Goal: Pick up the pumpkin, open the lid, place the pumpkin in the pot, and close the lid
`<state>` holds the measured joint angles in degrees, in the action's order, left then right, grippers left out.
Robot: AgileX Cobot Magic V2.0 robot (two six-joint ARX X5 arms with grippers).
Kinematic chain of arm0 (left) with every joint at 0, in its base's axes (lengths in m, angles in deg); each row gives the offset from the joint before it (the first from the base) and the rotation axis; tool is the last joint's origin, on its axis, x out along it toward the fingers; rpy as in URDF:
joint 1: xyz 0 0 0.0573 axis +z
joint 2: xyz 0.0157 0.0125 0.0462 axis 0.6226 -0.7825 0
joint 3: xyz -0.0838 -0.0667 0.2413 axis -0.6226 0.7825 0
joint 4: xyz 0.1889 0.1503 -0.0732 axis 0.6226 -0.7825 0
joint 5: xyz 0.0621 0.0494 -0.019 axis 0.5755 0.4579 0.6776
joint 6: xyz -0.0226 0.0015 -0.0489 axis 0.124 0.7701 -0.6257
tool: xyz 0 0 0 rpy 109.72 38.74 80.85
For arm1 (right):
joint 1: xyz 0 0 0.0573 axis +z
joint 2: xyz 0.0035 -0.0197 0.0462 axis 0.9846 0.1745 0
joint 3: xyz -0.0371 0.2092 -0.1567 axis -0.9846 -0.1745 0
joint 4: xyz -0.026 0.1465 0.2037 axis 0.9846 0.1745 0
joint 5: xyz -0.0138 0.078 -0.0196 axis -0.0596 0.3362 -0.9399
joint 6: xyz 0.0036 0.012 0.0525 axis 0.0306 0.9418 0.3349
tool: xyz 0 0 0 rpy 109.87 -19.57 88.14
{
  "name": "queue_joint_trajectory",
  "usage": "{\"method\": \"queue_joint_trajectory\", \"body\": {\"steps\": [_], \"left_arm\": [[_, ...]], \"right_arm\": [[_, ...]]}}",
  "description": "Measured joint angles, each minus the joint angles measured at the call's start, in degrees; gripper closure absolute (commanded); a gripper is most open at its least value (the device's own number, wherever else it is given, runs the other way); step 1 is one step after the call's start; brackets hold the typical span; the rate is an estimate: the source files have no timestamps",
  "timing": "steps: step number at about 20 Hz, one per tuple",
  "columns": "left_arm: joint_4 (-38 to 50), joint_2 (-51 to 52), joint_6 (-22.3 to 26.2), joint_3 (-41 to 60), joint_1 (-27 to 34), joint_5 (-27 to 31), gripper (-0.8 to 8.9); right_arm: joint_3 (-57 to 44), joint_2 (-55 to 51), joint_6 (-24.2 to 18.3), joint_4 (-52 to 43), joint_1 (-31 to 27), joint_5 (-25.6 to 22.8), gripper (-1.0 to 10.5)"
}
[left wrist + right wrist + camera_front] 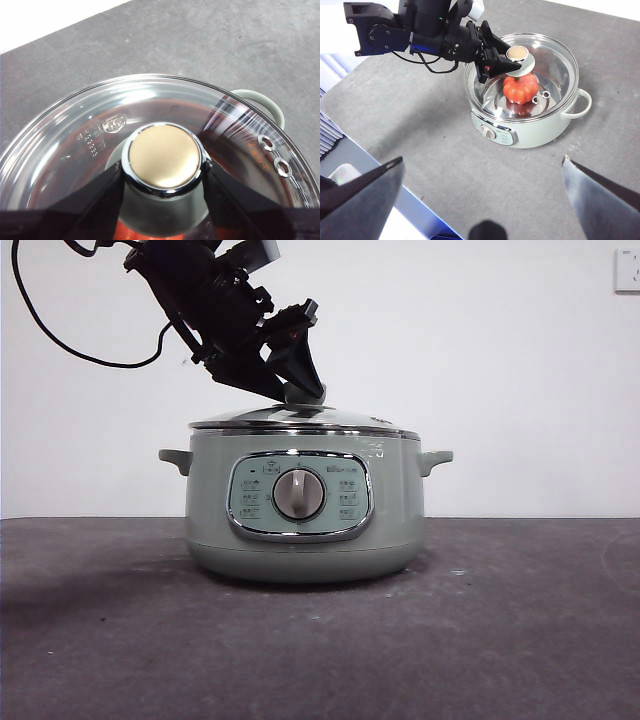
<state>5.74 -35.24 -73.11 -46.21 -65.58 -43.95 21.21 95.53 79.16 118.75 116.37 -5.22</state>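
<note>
Left gripper [297, 380] — on lid [300, 419] knob

The room was bright, with even light. The pot [303, 502] threw a soft dark shadow to one side on the gray table [520, 640]. White glare streaked the glass lid [165, 105] in the left wrist view. The right gripper's [482, 192] own jaws looked big, dark and blurry.

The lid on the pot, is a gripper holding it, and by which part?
Yes. The left gripper is shut on the lid by its round knob, one jaw on each side. The right gripper holds nothing.
</note>
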Motion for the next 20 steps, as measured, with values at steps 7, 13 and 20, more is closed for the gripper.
{"method": "queue_joint_trajectory", "body": {"steps": [7,13,20], "left_arm": [[-0.55,0.0,-0.07,-0.13,-0.17,0.17,8.03],[-1.49,0.0,-0.72,-0.46,-0.28,0.5,3.39],[-5.55,3.37,-0.98,-0.48,-0.5,0.26,3.39]], "right_arm": [[0.0,0.0,0.0,0.0,0.0,0.02,3.5],[0.0,0.0,0.0,0.0,0.0,0.02,3.5],[0.0,0.0,0.0,2.1,0.0,0.02,3.5]]}}
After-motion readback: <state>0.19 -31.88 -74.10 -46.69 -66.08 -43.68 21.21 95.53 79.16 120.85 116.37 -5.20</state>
